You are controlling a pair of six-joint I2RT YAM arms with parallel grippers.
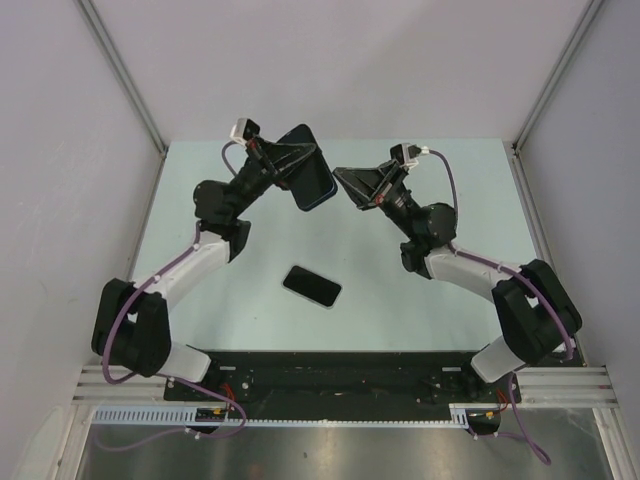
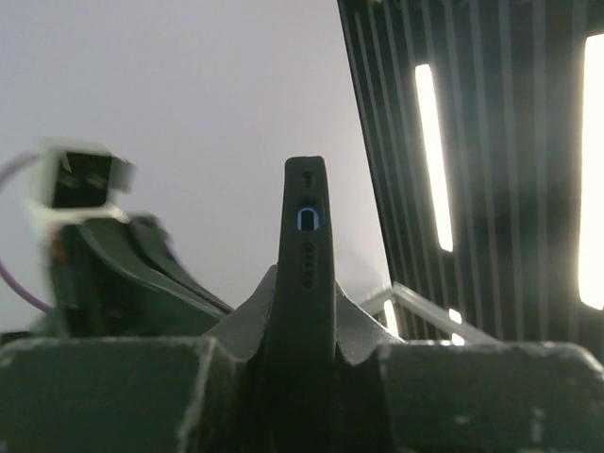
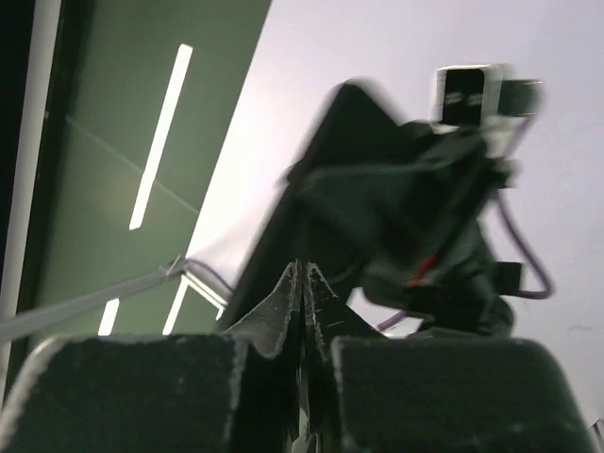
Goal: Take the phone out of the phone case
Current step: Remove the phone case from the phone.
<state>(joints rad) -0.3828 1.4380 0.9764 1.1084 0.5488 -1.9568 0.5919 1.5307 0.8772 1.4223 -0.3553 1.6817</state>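
Note:
My left gripper (image 1: 292,165) is raised over the far middle of the table and is shut on a dark phone case with a blue rim (image 1: 310,165), held upright. In the left wrist view the case (image 2: 307,236) stands edge-on between my fingers, its port hole outlined in blue. I cannot tell whether anything is inside it. A black glossy phone (image 1: 312,286) lies flat on the table (image 1: 420,300), below and apart from both grippers. My right gripper (image 1: 340,176) is shut and empty, just right of the case. The right wrist view shows its tips (image 3: 304,269) pressed together, the blurred case (image 3: 326,160) beyond.
White enclosure walls stand close on the left, right and far sides. The two raised arms lean toward each other over the table's far half. A black rail (image 1: 340,375) runs along the near edge.

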